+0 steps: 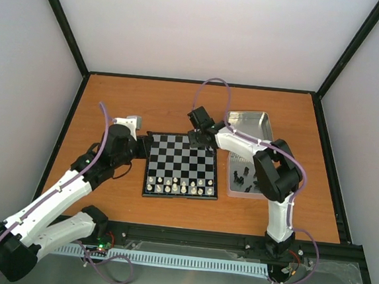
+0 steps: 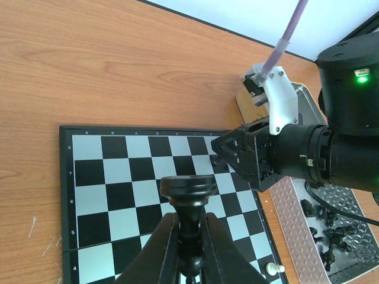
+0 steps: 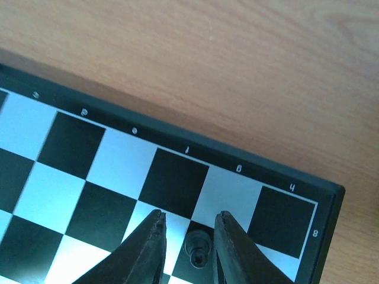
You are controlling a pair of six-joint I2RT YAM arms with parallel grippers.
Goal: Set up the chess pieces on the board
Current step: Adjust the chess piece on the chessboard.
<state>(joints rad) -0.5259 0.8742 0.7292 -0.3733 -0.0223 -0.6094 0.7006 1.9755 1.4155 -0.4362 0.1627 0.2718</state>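
**Black pieces: one gripped at left, one straddled at right**

The left end effector (image 2: 189,220) is closed narrow on a black piece (image 2: 188,190). The piece's round disc end pokes out past the fingertips, at the left edge of the board (image 2: 118,177). The right end effector (image 3: 189,218) is parted only slightly. Its fingers sit either side of a second black piece (image 3: 197,248), with a thin gap showing on both sides. That piece stands in the second row from the far edge, near the right corner. White pieces (image 1: 179,189) fill the two near rows. On the orange wooden bench (image 1: 113,102), right of the board, a silver tin (image 2: 293,219) holds loose black pieces (image 2: 331,234).
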